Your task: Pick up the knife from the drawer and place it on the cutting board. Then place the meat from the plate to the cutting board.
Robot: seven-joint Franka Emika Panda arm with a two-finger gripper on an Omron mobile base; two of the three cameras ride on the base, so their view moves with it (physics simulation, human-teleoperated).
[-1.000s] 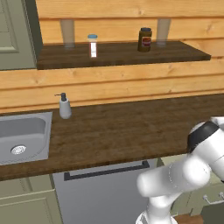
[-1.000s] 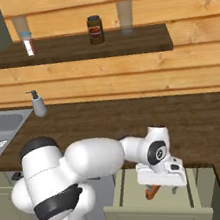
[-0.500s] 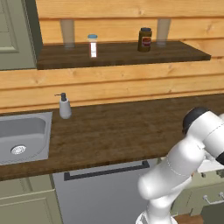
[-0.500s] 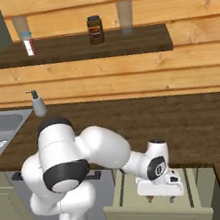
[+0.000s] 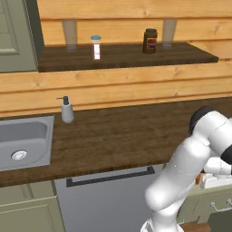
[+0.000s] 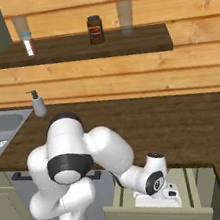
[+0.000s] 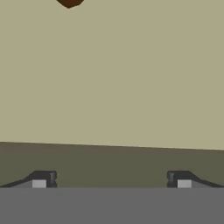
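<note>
The two-finger gripper [image 7: 111,179] has its jaws spread fully wide and grips nothing; its dark fingertips [image 7: 41,179] stand clear above the pale olive floor of the open drawer [image 6: 194,189]. The reddish-brown wooden handle end of the knife [image 7: 69,2] lies on that floor at the top edge of the hand view, apart from both fingertips.

The dark wooden counter [image 5: 122,136] carries a grey steel sink [image 5: 22,142] and a grey soap dispenser [image 5: 67,110]. A dark wooden shelf [image 5: 127,55] on the plank wall holds a white blue-capped bottle [image 5: 95,47] and a dark jar [image 5: 150,41]; their labels are too small to read.
</note>
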